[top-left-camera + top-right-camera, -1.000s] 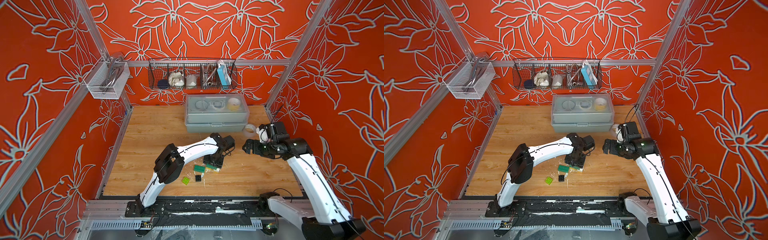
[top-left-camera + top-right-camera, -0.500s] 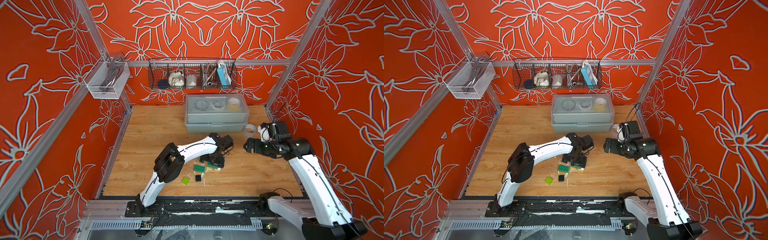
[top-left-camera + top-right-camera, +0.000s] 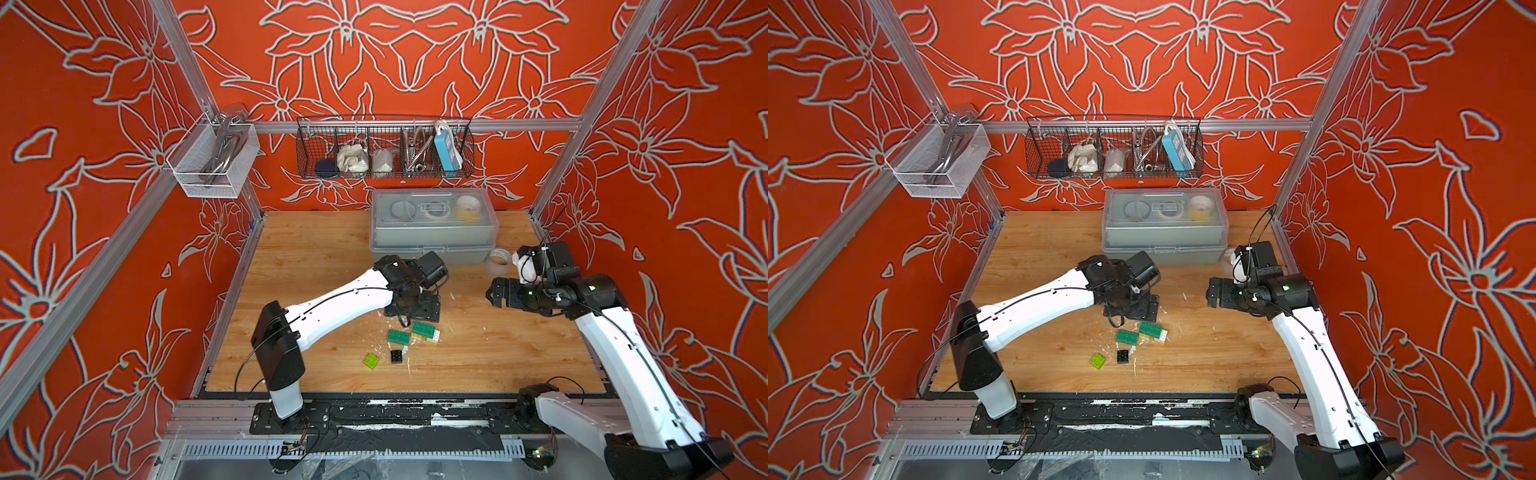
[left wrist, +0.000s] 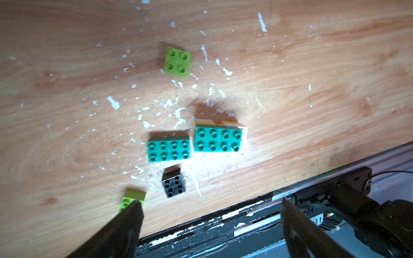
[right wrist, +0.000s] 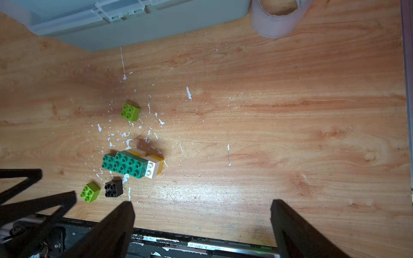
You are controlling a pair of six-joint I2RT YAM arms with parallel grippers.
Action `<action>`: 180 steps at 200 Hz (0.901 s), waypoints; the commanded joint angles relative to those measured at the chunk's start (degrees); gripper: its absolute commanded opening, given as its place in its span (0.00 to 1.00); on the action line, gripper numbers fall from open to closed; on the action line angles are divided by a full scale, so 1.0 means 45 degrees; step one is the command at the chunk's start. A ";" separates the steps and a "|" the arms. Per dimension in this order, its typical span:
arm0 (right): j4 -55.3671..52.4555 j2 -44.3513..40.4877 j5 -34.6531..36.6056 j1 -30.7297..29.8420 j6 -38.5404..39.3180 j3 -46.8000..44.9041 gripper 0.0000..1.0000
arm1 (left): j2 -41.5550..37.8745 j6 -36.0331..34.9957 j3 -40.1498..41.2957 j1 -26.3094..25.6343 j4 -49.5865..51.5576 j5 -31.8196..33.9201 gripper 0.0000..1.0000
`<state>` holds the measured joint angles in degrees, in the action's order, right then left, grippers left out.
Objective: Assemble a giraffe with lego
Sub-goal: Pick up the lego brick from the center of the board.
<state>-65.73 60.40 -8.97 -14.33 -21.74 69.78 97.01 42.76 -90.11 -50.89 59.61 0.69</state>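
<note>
worktop: a light wooden tabletop (image 3: 324, 249), flat, hard, scuffed and flecked with white chips. a grey lidded plastic box (image 3: 432, 232) stands at its far side, with a pale roll of tape (image 5: 277, 20) beside it. neither bears on the build.

end effectors: the left gripper (image 4: 210, 204) hangs over the bricks, its 2 black fingers (image 4: 125, 223) well apart with nothing between them. the right gripper (image 5: 201, 202) is off to the side, likewise spread wide and empty.

the giraffe, part-built: a long dark green studded brick (image 4: 218, 139) sits on yellow and white leg bricks (image 5: 152, 170) near the table's front middle. white studs show past 1 end, so the body is judged to sit offset on its legs.

loose lego:
- a second long dark green brick (image 4: 168, 148) lies just beside the body, with a narrow gap between them.
- a black square brick (image 4: 173, 184) lies near it.
- a lime green square brick (image 4: 177, 62) lies apart, on the box side.
- another lime green brick (image 4: 131, 200) lies by the black one, partly hidden by a left finger.

handling: the bricks are rigid, light, glossy moulded plastic. they are not fragile, but the smooth sides may slip and a light brick could skate on the wood. take each across its flat opposite sides, below the studs. pressing pieces home likely needs the stack braced, since 2 narrow legs could tip.
</note>
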 commanded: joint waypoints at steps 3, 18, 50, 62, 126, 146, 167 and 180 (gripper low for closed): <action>-0.0358 0.0753 0.1209 -0.1645 -0.0109 0.0595 1.00 | -0.1167 0.0848 0.2731 0.1008 -0.0254 -0.0323 0.94; -0.0357 0.1320 0.1727 -0.2915 -0.0403 0.0828 1.00 | -0.1884 0.1139 0.3864 0.1210 -0.0252 -0.0310 0.94; 0.0217 0.1421 0.1543 -0.3652 -0.0948 0.0400 1.00 | -0.2895 0.2583 0.6722 0.1271 -0.1429 -0.1343 0.91; 0.0247 0.1422 0.1542 -0.4004 -0.1070 0.0254 1.00 | -0.3153 0.2762 0.7330 0.1177 -0.1556 -0.1448 0.90; 0.0301 0.1303 0.1630 -0.4808 -0.1146 -0.0220 1.00 | -0.2735 0.1331 0.7802 0.0132 -0.1234 -0.0846 0.87; 0.0321 0.1454 0.1666 -0.4821 -0.1074 0.0037 1.00 | -0.2203 0.0829 0.7777 0.0021 -0.1220 -0.0603 0.82; 0.0252 0.1449 0.1677 -0.4788 -0.0973 0.0216 1.00 | -0.1586 0.0319 0.7696 -0.0017 -0.1220 -0.0148 0.80; 0.0166 0.1441 0.1578 -0.4790 -0.0918 0.0237 1.00 | -0.1127 -0.0024 0.7570 -0.0016 -0.1312 0.0091 0.80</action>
<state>-64.18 67.11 -3.05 -35.75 -26.37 68.95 88.82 46.78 -54.92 -50.70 53.39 -2.13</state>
